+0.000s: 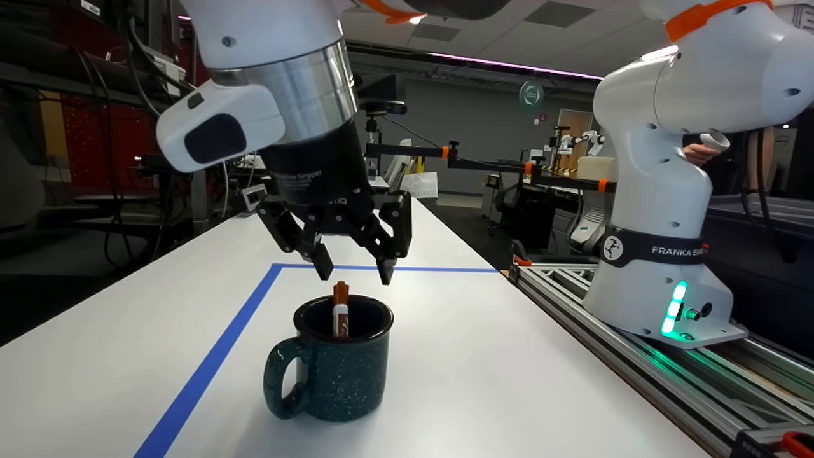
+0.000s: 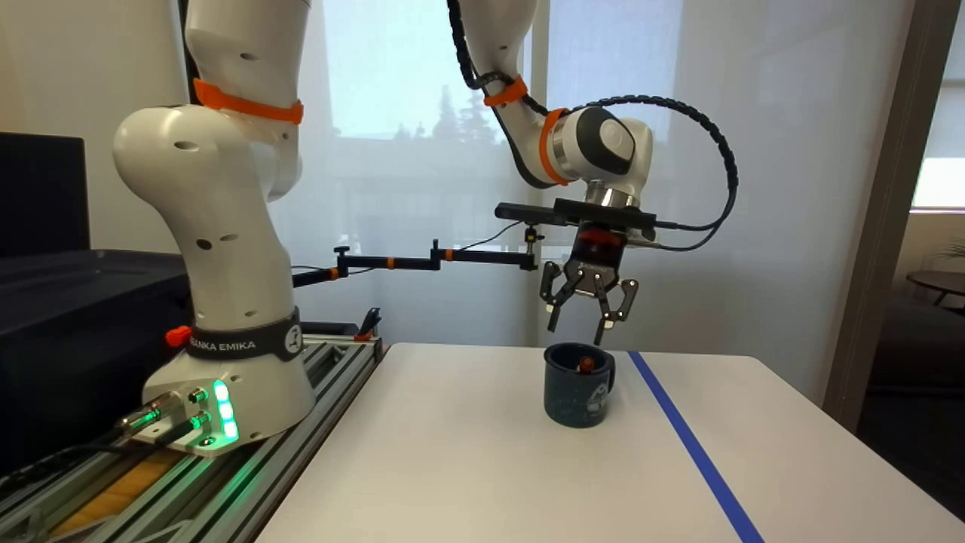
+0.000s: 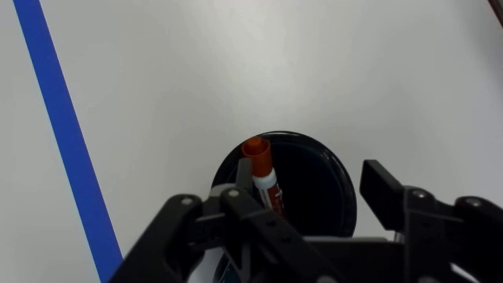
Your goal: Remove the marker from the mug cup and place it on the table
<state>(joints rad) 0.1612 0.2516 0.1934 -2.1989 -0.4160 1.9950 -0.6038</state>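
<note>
The dark teal mug cup (image 1: 348, 378) stands upright on the white table (image 1: 483, 369); it also shows in an exterior view (image 2: 571, 400). The marker (image 1: 341, 308) leans inside the mug with its orange-red cap up, just above the rim; its lower part is hidden. Only the cap of the marker (image 2: 586, 365) shows in an exterior view. My gripper (image 1: 355, 275) is open and empty above the mug, tilted. In the wrist view, the marker (image 3: 262, 161) lies close to the left fingertip of the gripper (image 3: 308, 173), over the mug's opening (image 3: 347, 196).
Blue tape (image 1: 222, 343) runs along the table on the mug's handle side; it also shows in the wrist view (image 3: 67, 129). The robot's base (image 2: 226, 362) stands on a metal rail frame beside the table. A black camera arm (image 2: 392, 262) reaches over behind the table.
</note>
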